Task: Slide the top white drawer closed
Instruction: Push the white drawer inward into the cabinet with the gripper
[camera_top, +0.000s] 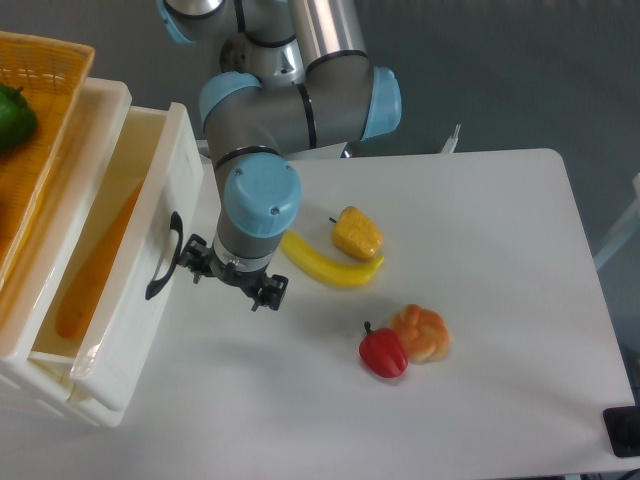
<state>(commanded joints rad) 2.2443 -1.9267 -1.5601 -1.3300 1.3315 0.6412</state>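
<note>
As the gripper (230, 283), jaws open, sits against the black handle (163, 256), the top white drawer (140, 290) stands partly open, positioned for pushing leftward

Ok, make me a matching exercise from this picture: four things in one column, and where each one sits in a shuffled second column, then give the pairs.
Things:
1. orange carrot-shaped toy
2. green pepper
3. banana
4. red pepper

Places:
A. in the woven yellow basket on top of the cabinet
B. on the table, touching the orange bread roll
C. inside the top white drawer, which is partly open
D. on the table, just below the yellow pepper

Pairs: 1-C, 2-A, 3-D, 4-B
</note>
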